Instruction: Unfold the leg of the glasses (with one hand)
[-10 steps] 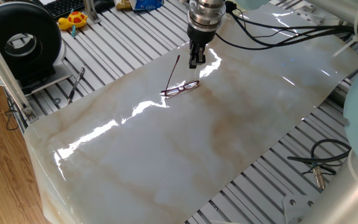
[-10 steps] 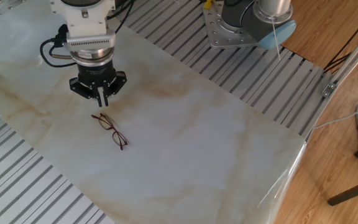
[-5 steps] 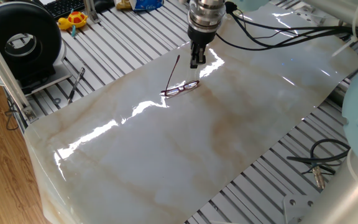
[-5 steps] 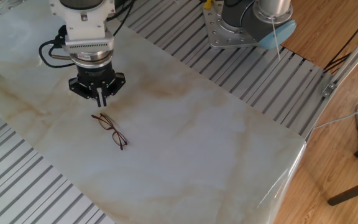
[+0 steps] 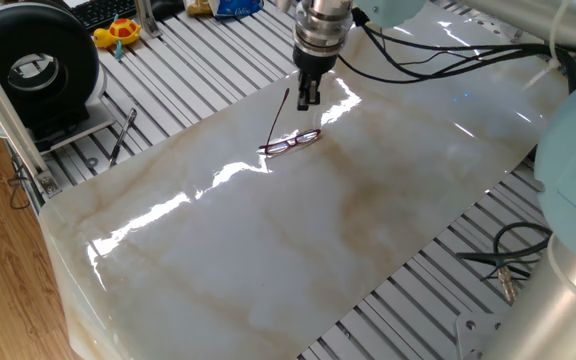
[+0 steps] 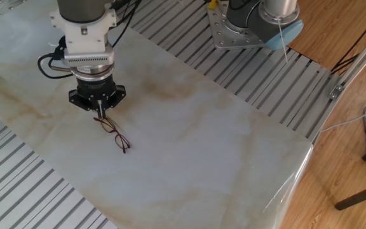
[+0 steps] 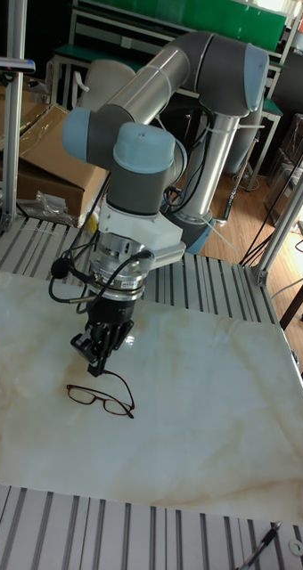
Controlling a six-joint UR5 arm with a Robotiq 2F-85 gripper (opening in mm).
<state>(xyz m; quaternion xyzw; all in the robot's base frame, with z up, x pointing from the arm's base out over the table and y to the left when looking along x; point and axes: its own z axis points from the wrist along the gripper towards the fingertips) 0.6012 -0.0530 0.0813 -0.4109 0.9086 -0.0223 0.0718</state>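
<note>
Premises: a robotics lab or test workshop. Evidence: 1 industrial arm (image 7: 169, 80) mounted at a ribbed aluminium bench (image 5: 198, 60) covered by a marble-patterned sheet (image 5: 298, 230); aluminium framing posts (image 7: 13, 107); loose cables (image 5: 513, 255); cardboard boxes (image 7: 45, 151); keyboard (image 5: 103, 10); wooden floor (image 6: 354, 127).

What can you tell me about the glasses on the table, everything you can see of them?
The glasses are small, with a thin dark reddish wire frame and clear rounded-rectangular lenses. They lie on the glossy marble-patterned tabletop. One slim temple arm is swung out from the frame; the other cannot be made out. The gripper hangs by that arm's far end; contact cannot be judged.
</note>
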